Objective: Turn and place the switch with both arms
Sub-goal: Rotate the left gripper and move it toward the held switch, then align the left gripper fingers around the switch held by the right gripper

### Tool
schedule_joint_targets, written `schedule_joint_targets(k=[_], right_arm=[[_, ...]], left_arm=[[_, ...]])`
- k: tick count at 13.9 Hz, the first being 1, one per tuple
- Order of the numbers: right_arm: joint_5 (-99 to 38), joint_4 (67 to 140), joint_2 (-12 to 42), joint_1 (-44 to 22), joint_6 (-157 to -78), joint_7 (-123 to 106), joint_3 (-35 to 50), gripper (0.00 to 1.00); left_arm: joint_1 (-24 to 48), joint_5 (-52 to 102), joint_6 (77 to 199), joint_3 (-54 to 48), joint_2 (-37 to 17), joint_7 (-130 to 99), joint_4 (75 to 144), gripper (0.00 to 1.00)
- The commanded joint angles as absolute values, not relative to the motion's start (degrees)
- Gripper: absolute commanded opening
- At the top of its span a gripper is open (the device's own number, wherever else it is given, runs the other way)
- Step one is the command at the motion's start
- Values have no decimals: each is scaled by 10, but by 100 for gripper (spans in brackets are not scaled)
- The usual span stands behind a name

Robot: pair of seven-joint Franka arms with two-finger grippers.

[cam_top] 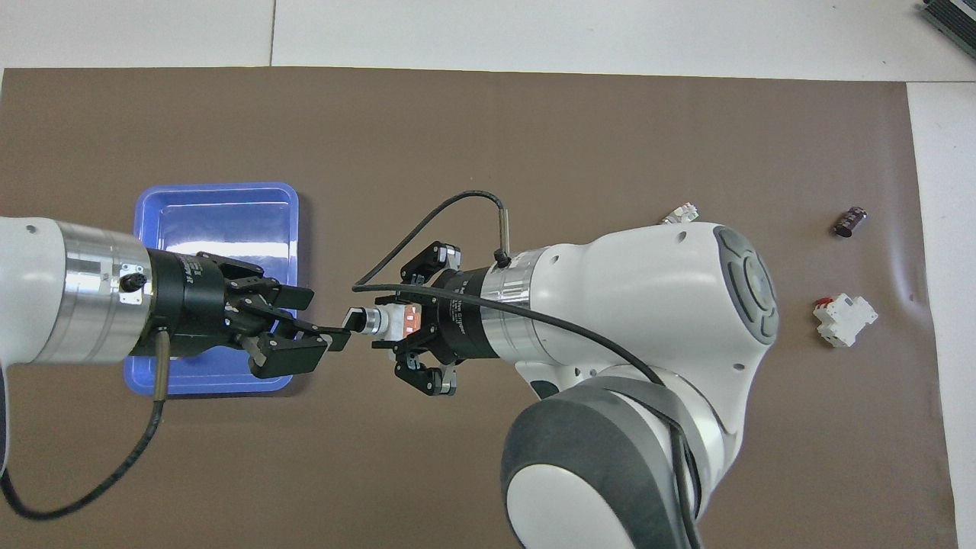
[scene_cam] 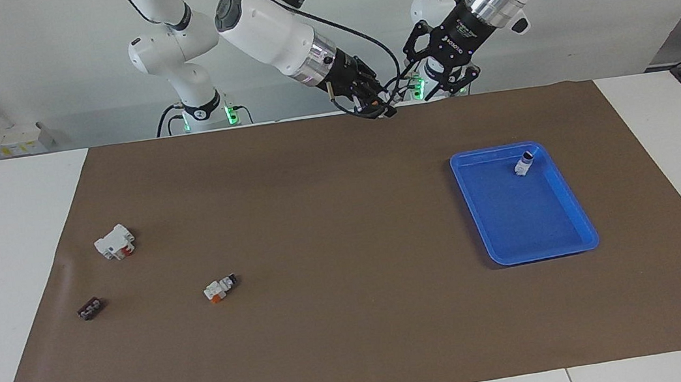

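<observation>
My right gripper [cam_top: 400,322] is shut on a switch [cam_top: 381,320], a small white block with an orange part, and holds it tilted down in the air over the brown mat, black knob toward my left gripper. In the facing view the right gripper [scene_cam: 374,103] is high above the mat's edge nearest the robots. My left gripper [cam_top: 324,320] is part open, pointing steeply down, tip to tip with the right one, its fingers [cam_top: 335,340] just at the knob. It also shows in the facing view [scene_cam: 441,80]. A second switch [scene_cam: 524,163] stands in the blue tray [scene_cam: 515,220]. A third [scene_cam: 220,288] lies on the mat.
The blue tray [cam_top: 213,213] lies toward the left arm's end. A larger white block with a red mark [scene_cam: 115,242] and a dark flat block [scene_cam: 90,309] lie toward the right arm's end. The brown mat [scene_cam: 357,320] covers most of the table.
</observation>
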State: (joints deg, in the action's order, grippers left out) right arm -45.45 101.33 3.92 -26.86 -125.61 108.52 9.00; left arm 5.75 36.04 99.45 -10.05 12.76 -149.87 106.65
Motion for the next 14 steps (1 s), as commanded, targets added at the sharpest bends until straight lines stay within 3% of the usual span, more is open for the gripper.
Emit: schedule_joint_targets(k=[1, 12, 14], right_arm=[[-458, 1016, 36, -266, -1266, 1093, 95, 0], [-457, 1017, 35, -266, -1265, 1094, 95, 0], [-457, 1017, 35, -266, -1265, 1094, 95, 0]], left_arm=[[67, 372, 1008, -96, 142, -1506, 1083, 66], [88, 380, 1022, -97, 144, -1491, 1086, 56], [87, 380, 1023, -97, 144, -1490, 1088, 42]])
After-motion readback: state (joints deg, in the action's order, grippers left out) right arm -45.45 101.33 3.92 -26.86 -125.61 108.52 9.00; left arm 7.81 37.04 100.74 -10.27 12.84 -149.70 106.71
